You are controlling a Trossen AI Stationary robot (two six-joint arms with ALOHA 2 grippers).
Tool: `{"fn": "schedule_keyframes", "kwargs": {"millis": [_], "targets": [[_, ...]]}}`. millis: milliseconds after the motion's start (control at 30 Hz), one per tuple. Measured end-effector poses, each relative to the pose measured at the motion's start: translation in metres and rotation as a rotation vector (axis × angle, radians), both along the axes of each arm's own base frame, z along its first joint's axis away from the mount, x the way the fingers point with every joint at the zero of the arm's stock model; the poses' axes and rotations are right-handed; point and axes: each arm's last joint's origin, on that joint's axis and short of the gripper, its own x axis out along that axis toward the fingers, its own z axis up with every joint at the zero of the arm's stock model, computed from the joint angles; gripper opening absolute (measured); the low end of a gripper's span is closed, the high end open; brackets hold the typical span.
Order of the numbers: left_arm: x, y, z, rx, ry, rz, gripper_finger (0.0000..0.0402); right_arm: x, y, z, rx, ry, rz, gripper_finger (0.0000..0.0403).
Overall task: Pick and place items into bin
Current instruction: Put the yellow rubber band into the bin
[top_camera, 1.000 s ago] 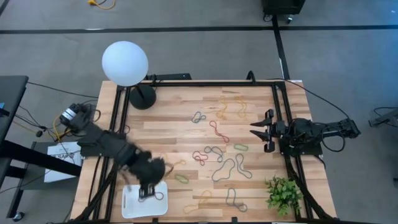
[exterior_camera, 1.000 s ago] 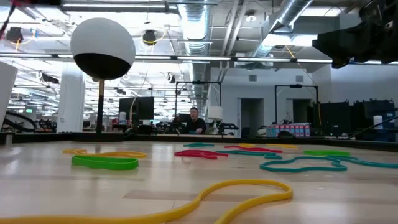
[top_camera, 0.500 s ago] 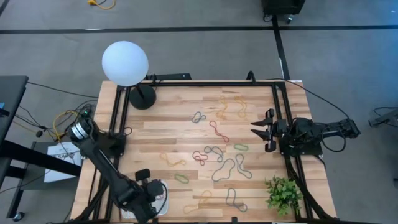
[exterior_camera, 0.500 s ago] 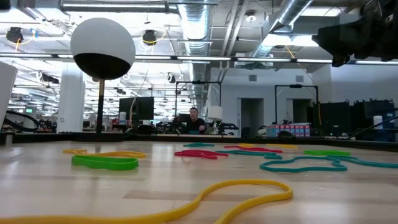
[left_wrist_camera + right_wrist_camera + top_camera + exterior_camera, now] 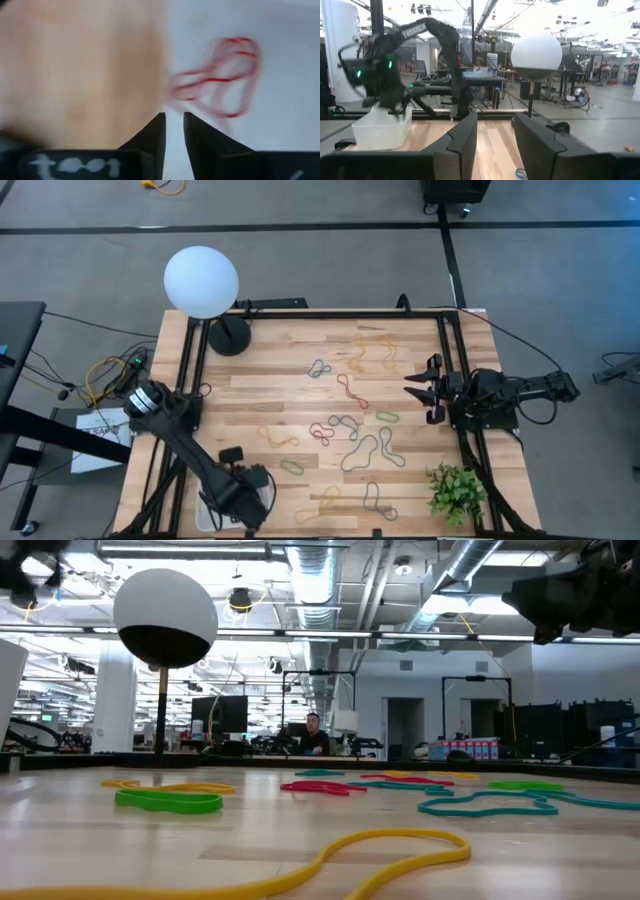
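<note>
My left gripper [image 5: 246,502] points straight down over the white bin [image 5: 206,514] at the table's near left corner; the arm hides most of the bin. In the left wrist view its fingers [image 5: 173,117] stand slightly open with nothing between them, above the bin's floor, where a red rubber band [image 5: 220,80] lies. Several items, rubber bands in red [image 5: 350,392], green [image 5: 291,466], grey [image 5: 362,452] and yellow [image 5: 275,437], lie flat on the wood. My right gripper [image 5: 412,392] waits open at the right edge, pointing level.
A white globe lamp [image 5: 201,282] stands at the far left corner and a green plant [image 5: 455,490] at the near right. Black frame rails [image 5: 448,350] run along the table's sides. In the low view a person [image 5: 313,735] sits far off in the room.
My left arm has swung toward the table's near edge and its gripper has tipped to point straight down and sunk over the bin. The right arm has kept still and the bands on the table have not moved.
</note>
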Motion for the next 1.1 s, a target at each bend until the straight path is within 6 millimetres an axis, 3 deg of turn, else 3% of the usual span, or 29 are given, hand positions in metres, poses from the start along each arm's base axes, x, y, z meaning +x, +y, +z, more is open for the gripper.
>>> {"fn": "schedule_keyframes", "kwargs": {"millis": [100, 300, 467, 567, 767, 1000, 1100], "targets": [[-0.005, 0.01, 0.037, 0.164, -0.051, -0.049, 0.0042, 0.001, 0.0, -0.003, 0.023, 0.055, -0.014, 0.0125], [-0.021, 0.031, 0.106, 0.326, -0.42, -0.235, 0.0032, 0.004, -0.005, 0.002, 0.081, 0.173, -0.207, 0.0125], [-0.055, 0.075, 0.149, 0.388, -0.611, -0.288, 0.0032, 0.014, -0.008, 0.018, 0.068, 0.261, -0.387, 0.0125], [-0.076, 0.109, 0.168, 0.476, -0.765, -0.22, 0.0032, 0.023, -0.014, 0.028, 0.053, 0.356, -0.514, 0.0125], [-0.102, 0.158, 0.173, 0.446, -0.992, 0.046, 0.0032, 0.047, -0.038, 0.028, 0.207, 0.631, -0.594, 0.0125], [-0.089, 0.168, 0.138, 0.495, -1.096, 0.117, 0.0032, 0.062, -0.092, -0.012, 0.42, 0.858, -0.82, 0.0125], [-0.079, 0.169, 0.12, 0.53, -1.076, 0.1, 0.0032, 0.066, -0.111, -0.026, 0.474, 0.874, -0.886, 0.0125]]}}
